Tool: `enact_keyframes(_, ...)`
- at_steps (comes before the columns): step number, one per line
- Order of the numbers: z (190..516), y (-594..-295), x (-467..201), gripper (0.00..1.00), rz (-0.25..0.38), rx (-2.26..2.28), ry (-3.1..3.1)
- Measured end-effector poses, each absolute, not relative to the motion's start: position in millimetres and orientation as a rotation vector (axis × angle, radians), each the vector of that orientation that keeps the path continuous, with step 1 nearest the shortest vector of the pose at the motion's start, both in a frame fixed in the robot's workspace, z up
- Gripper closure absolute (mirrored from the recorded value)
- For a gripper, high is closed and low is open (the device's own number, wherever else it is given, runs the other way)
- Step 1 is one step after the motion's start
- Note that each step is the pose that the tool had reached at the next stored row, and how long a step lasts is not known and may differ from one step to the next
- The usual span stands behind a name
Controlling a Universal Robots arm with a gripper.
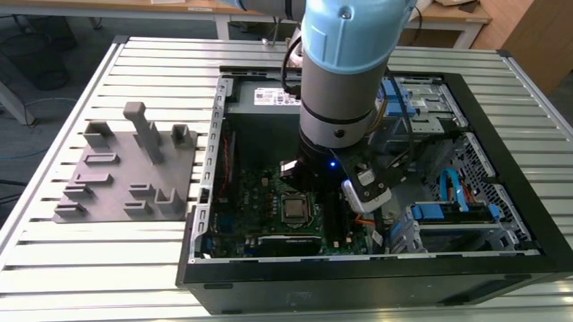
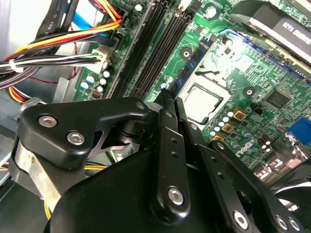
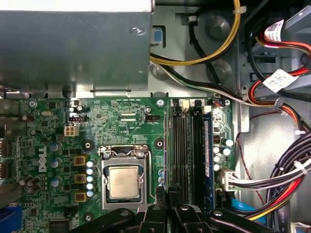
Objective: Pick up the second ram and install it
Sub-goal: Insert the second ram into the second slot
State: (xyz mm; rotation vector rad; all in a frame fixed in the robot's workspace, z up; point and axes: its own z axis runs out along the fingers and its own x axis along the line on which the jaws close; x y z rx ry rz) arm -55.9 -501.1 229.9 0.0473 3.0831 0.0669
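Second wrist view: gripper [image 2: 165,97] closed on the ram, above motherboard [image 2: 272,77].

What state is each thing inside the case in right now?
Computer case: side open.
Processor socket: chip in, no cooler.
Black memory slots: empty.
Ram: upright beside the slots; held by the gripper.
Hand: low over the slots.

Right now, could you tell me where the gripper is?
In the first wrist view the gripper is over the motherboard, between the silver processor socket and the black memory slots.
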Motion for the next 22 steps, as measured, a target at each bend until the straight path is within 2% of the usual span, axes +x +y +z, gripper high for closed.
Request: enact_keyframes(22,224.9,-501.0,-58.5,0.86,0.055,0.047,3.083)
